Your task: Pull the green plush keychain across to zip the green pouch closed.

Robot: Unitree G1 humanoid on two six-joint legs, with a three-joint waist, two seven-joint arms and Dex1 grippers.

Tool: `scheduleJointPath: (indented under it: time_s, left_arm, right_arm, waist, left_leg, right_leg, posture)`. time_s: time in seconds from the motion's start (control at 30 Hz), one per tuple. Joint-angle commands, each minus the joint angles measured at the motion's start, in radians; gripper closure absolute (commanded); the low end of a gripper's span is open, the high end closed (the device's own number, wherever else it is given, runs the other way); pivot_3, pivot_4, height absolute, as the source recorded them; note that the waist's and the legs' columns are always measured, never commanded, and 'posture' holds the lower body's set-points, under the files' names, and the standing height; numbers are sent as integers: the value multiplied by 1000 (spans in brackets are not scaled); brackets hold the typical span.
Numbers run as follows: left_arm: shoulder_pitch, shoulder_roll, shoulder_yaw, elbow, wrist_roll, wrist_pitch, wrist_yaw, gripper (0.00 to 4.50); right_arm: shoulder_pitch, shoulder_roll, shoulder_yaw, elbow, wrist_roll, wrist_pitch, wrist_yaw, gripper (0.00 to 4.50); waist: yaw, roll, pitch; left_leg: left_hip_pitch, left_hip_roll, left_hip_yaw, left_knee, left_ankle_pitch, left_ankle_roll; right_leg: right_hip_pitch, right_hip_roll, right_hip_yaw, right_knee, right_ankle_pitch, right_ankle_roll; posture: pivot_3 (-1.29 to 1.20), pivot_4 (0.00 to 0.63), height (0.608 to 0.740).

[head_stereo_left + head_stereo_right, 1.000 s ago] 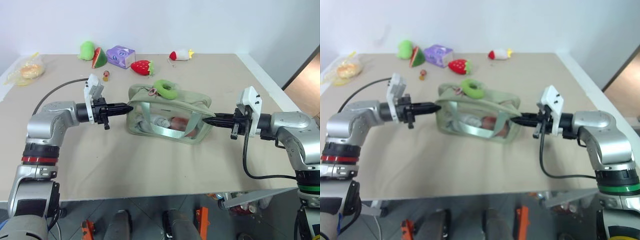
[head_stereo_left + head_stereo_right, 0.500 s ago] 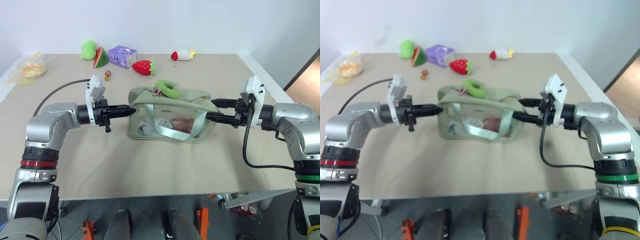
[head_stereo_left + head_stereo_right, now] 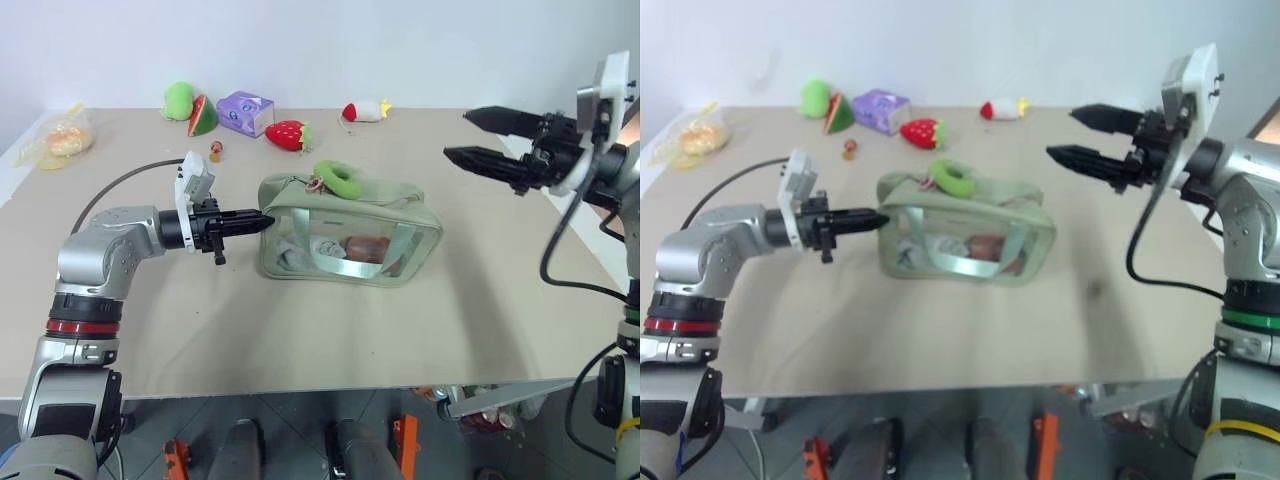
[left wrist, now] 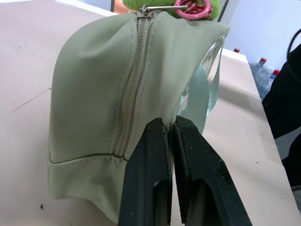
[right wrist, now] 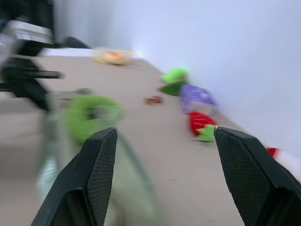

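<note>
Green pouch (image 3: 350, 232) mid-table, L arm pinching its end, R arm raised clear.
Your L arm reaches level toward the right; L gripper (image 3: 262, 220) has jaws together, clamped on pouch fabric by the zipper end. R gripper (image 3: 470, 137) is up over the table's right side, jaws wide apart, holding nothing. Green plush keychain (image 3: 337, 177) sits atop the pouch. No readable writing.
</note>
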Motion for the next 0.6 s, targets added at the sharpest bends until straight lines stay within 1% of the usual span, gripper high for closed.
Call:
scheduleJointPath:
  time_s: [0.03,0.1,0.13,0.23,0.33,0.47,0.6]
  left_arm:
    - [-3,-7,9,-38,-16,-20,2,4500]
    - [-1,-8,9,-37,-16,-24,3,4500]
    - [1,-9,10,-38,-17,-25,4,4500]
    - [7,-12,12,-44,-18,-25,8,4500]
    - [14,-16,14,-53,-20,-24,14,4500]
    - [29,-19,19,-68,-25,-21,26,4500]
    - [42,-23,22,-87,-31,-15,35,4500]
  right_arm:
    - [-55,47,88,-70,-60,-62,-7,1107]
    - [-84,74,148,-86,-114,-87,-18,1107]
    - [-105,95,167,-96,-116,-82,-18,1107]
    - [-168,139,200,-123,-96,-32,-5,1107]
    - [-207,158,204,-142,-69,27,5,1107]
    - [-214,162,210,-168,-46,68,26,1107]
    - [-181,173,241,-173,-71,67,25,1107]
  waist:
    - [0,0,0]
    - [0,0,0]
    - [1,1,0]
    - [1,1,0]
    - [6,0,0]
    - [5,0,0]
    - [5,0,0]
  left_leg:
    - [0,0,0,0,0,0]
    - [0,0,0,-1,0,0]
    - [-1,0,0,-1,0,0]
    - [-2,0,0,-1,0,0]
    - [-3,0,0,-1,0,0]
    - [-3,-1,0,0,0,0]
    - [-3,0,0,0,0,0]
  right_leg:
    - [0,0,0,0,0,0]
    - [-1,0,0,0,1,1]
    - [-1,0,0,0,1,2]
    - [-2,0,0,0,1,3]
    - [-2,0,-1,0,1,4]
    - [-1,-2,-1,-1,0,1]
    - [-1,-1,-1,0,0,1]
  posture:
    - [0,150,740]
    - [0,150,740]
    - [0,150,740]
    - [0,150,740]
    - [0,150,740]
    - [0,150,740]
    - [0,150,740]
